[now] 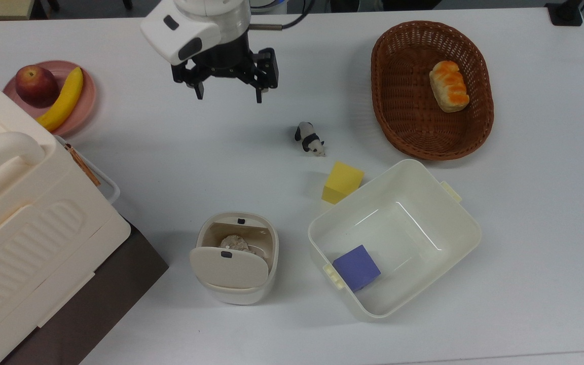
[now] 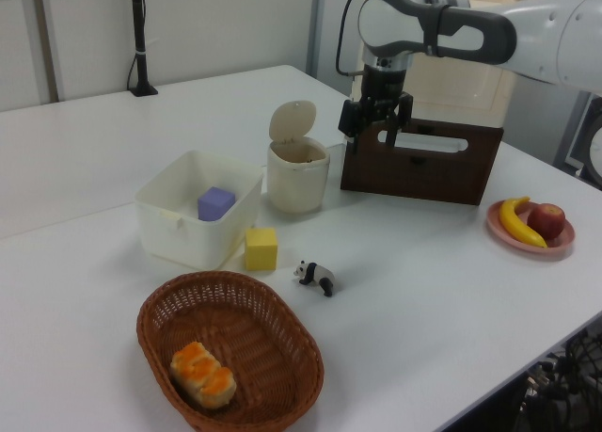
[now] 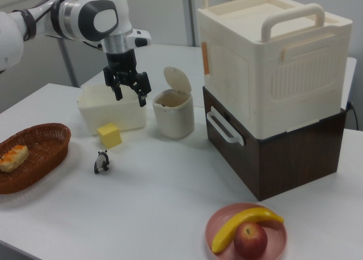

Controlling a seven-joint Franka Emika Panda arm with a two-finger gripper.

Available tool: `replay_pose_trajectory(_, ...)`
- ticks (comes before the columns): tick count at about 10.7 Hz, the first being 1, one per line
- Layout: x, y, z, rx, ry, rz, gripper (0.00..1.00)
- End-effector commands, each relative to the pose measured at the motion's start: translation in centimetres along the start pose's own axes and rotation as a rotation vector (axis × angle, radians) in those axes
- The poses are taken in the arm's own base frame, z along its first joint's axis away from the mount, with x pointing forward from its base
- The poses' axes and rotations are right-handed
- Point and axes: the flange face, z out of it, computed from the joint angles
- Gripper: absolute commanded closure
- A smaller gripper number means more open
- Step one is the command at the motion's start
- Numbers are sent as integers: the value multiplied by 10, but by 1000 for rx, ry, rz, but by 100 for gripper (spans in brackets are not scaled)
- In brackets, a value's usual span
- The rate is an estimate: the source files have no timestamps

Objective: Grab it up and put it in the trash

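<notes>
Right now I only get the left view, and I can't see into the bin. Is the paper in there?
Observer: Yes. In the top view the paper lies inside the bin.
Operator: Is the gripper carrying anything?
Observer: No. The top view shows the gripper open and holding nothing, well away from the bin.
</notes>
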Motion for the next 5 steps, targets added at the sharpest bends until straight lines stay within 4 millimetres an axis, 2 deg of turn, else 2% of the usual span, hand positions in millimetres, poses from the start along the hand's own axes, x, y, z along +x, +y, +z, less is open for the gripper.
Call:
replay_pose_trajectory(1,-11,22,-9,15,-4,-3,0)
replay_pose_trajectory(5,-13,24,-13,15,2,-2,0)
